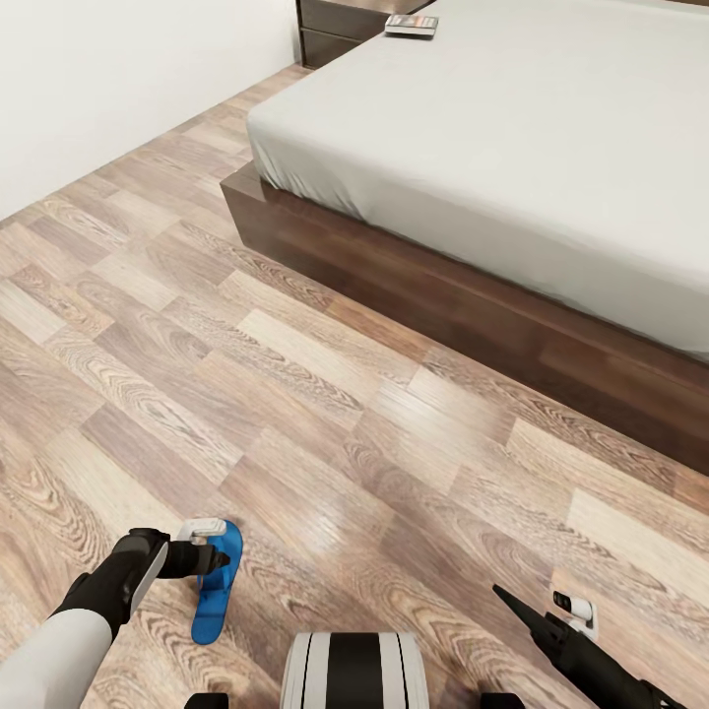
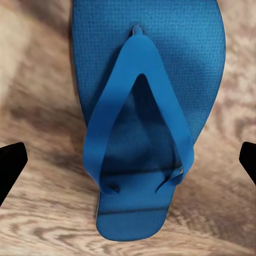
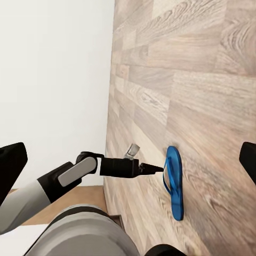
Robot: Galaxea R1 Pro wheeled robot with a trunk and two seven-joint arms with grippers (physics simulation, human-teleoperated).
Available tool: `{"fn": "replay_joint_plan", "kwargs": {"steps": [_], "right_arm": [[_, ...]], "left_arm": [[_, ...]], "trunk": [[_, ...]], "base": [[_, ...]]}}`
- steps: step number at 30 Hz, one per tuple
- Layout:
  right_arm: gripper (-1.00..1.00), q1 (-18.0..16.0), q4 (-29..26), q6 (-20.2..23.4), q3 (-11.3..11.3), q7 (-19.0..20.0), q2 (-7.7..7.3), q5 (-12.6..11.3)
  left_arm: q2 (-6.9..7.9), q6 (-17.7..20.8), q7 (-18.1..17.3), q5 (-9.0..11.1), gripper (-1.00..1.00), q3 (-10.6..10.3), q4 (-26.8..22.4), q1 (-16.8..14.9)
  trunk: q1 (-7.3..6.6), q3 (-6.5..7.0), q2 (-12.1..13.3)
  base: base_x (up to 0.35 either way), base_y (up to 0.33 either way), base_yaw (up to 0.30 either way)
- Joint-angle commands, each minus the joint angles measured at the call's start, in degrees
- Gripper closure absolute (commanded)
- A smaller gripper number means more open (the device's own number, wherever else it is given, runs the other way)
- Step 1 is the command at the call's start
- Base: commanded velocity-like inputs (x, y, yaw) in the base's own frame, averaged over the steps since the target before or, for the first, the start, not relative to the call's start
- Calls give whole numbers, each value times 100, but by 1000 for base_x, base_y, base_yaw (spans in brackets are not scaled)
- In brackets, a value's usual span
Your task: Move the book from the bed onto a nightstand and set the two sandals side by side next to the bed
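One blue sandal [image 1: 213,601] lies flat on the wood floor, well short of the bed [image 1: 512,148]. My left gripper [image 1: 223,560] hovers just above it, open. In the left wrist view the sandal [image 2: 144,128] lies strap up between the two spread fingertips [image 2: 12,165], untouched. The right wrist view catches the same sandal [image 3: 175,184] with the left gripper [image 3: 154,168] at its edge. My right gripper [image 1: 517,606] hangs open and empty over bare floor. The book [image 1: 411,25] lies at the bed's far corner by the nightstand [image 1: 333,28]; I cannot tell which one it rests on.
The bed's dark wooden frame [image 1: 473,315] runs diagonally across the floor ahead. A white wall [image 1: 108,89] closes the left side. Open plank floor [image 1: 295,394] lies between me and the bed. My own base [image 1: 354,672] sits at the bottom edge.
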Motion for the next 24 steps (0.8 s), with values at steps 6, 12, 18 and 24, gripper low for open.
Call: {"fn": "replay_joint_plan", "kwargs": {"steps": [6, 12, 18, 24], "right_arm": [[-100, 1, -2, 60, 1, 9, -2, -27], [-100, 1, -3, 60, 1, 3, 0, -23], [-100, 1, -3, 60, 1, -8, 1, -22], [-100, 1, -3, 60, 1, -17, 2, -22]], "left_arm": [[-5, 27, -42, -41, -100, 23, -7, -1], [-5, 27, -42, -41, -100, 22, -7, -1], [-4, 27, -42, -52, -100, 26, -4, -1], [-4, 27, -42, -62, -100, 27, 0, -1]], "trunk": [[-1, -3, -1], [-1, -3, -1], [4, -48, -4], [20, -180, -12]], "base": [[0, 0, 0], [0, 0, 0], [0, 0, 0], [0, 0, 0]]}}
